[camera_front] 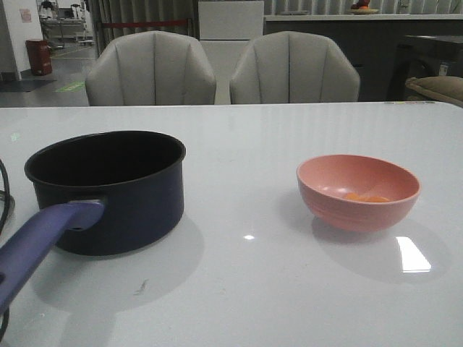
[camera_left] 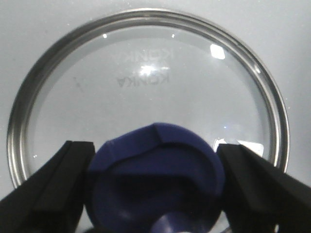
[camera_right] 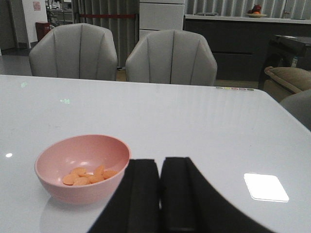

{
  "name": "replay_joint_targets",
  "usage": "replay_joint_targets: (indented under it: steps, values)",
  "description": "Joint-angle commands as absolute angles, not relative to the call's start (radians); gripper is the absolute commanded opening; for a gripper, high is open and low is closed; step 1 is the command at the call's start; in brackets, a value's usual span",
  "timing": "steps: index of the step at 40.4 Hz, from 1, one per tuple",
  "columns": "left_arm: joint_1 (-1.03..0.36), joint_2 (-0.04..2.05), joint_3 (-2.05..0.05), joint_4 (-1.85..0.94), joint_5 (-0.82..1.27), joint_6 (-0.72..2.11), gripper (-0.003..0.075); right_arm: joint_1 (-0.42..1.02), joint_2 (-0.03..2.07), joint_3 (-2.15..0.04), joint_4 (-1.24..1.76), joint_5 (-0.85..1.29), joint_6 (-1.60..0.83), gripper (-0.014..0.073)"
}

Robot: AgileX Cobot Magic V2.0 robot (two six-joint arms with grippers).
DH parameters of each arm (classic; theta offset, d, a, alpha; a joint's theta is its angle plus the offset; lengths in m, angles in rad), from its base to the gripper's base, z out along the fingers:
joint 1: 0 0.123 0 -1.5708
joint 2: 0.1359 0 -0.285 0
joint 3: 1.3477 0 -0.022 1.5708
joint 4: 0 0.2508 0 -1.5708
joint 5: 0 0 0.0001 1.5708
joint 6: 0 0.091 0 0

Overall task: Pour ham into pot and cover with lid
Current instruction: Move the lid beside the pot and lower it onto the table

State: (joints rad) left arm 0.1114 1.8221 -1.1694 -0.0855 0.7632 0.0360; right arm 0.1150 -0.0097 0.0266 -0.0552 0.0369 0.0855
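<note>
Glossy white desk (camera_front: 246,289), ceiling-light glare spots on it. Pot (camera_front: 108,189) sits on my left side, handle toward me, looks empty from this angle. Pink bowl (camera_front: 357,191) well apart to the right, ham (camera_right: 88,175) pieces lying in its bottom. Lid (camera_left: 146,92) flat on the desk under my left hand (camera_left: 154,187); fingers (camera_left: 53,194) spread either side of the blue knob (camera_left: 155,179), contact unclear. Right hand (camera_right: 160,196) fingers pressed together, holding nothing, well above the desk, back from the bowl. Two grey chairs (camera_front: 150,69) behind the desk, dark counter (camera_right: 243,43) at the back of the room.
</note>
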Motion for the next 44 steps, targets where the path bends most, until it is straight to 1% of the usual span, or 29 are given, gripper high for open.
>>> replay_joint_targets:
  steps: [1, 11, 20, 32, 36, 44]
  values:
    - [0.108, 1.790, -1.197, -0.082, 0.749, 0.039, 0.0603, 0.108, -0.031, 0.022, -0.064, -0.049, 0.078, 0.0146]
    - [0.108, 1.775, -1.282, -0.075, 0.870, 0.039, 0.0603, 0.108, -0.031, 0.022, -0.064, -0.049, 0.078, 0.0146]
    - [0.084, 1.655, -1.293, -0.082, 0.863, 0.039, 0.0603, 0.108, -0.031, 0.022, -0.064, -0.049, 0.078, 0.0146]
    - [-0.038, 1.402, -1.271, -0.084, 0.770, 0.040, 0.0603, 0.108, -0.031, 0.022, -0.064, -0.049, 0.078, 0.0146]
    - [-0.072, 1.296, -1.223, -0.084, 0.721, 0.040, 0.0603, 0.108, -0.031, 0.022, -0.064, -0.049, 0.078, 0.0146]
    - [-0.098, 1.066, -1.057, -0.091, 0.602, 0.040, 0.0603, 0.108, -0.031, 0.022, -0.064, -0.049, 0.078, 0.0146]
